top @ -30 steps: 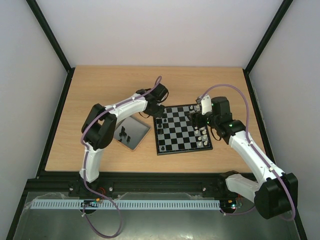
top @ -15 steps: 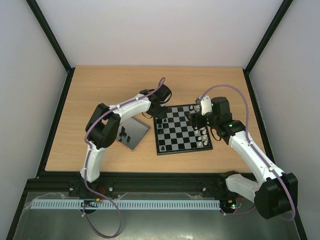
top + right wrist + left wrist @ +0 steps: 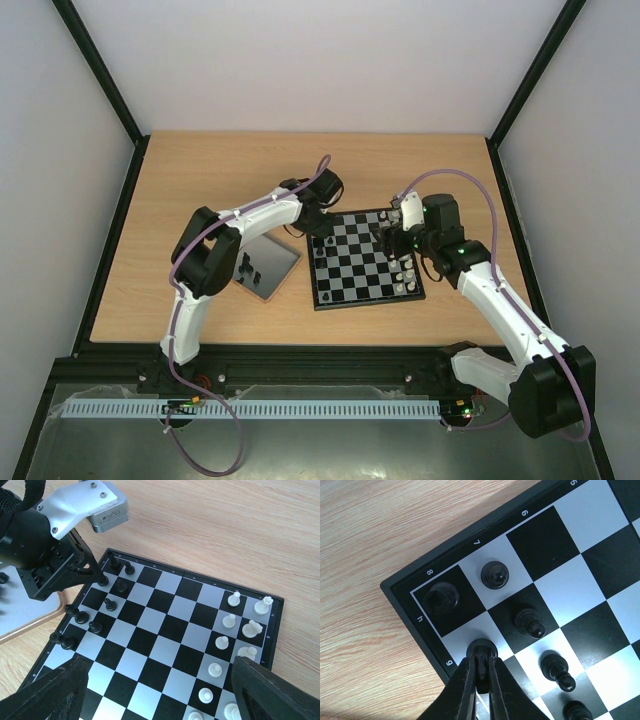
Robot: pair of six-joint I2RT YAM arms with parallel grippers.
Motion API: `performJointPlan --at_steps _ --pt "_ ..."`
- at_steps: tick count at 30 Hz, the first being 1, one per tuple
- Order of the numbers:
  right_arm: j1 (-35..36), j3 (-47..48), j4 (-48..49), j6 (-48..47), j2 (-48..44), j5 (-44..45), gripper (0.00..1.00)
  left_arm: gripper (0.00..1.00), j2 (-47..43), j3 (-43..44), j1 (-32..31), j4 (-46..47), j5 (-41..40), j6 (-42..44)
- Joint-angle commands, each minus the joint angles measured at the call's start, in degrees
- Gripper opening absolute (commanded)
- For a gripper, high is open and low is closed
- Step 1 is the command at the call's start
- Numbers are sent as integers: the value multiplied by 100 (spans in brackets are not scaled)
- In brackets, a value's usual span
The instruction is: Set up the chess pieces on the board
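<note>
The board (image 3: pixel 365 262) lies right of centre on the table. My left gripper (image 3: pixel 481 656) is shut on a black chess piece (image 3: pixel 482 647) whose base is on the pale square marked g, next to the board's far left corner. It also shows in the right wrist view (image 3: pixel 101 578). Other black pieces (image 3: pixel 494 574) stand on the squares nearby. White pieces (image 3: pixel 229 620) line the board's right side. My right gripper (image 3: pixel 160 672) is open and empty, hovering over the right half of the board (image 3: pixel 165 630).
A grey square tray (image 3: pixel 270 268) with a few black pieces (image 3: pixel 247 266) lies left of the board. Bare wooden table (image 3: pixel 220 170) surrounds both. The left arm (image 3: pixel 250 215) reaches over the tray's far side.
The left arm has shifted a little to the right, toward the board's far left corner. The right arm has not moved.
</note>
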Motion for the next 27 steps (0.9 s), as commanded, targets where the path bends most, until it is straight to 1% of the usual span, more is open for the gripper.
performJointPlan --at_steps 1,7,8,11,12,19,23,27 --pt "-22 -82 64 -61 -69 -99 80 3 144 139 -20 -230 -65 -44" --pt "-29 -82 56 -69 -65 -125 80 5 213 159 -20 -289 -114 -79" --pt "-25 -82 57 -73 -65 -132 80 7 222 160 -20 -297 -96 -80" --pt "-27 -82 55 -74 -57 -148 80 17 233 192 -20 -331 -101 -103" --pt "-29 -82 56 -74 -61 -146 80 18 227 204 -20 -345 -112 -117" --pt "-29 -83 48 -83 -58 -157 80 26 -68 258 -20 -569 -324 -215" --pt "-25 -82 51 -91 -63 -156 80 28 -625 -95 -20 -641 -569 -289" --pt "-29 -82 37 -117 -57 -145 80 29 -1446 -1001 -5 -555 -727 -450"
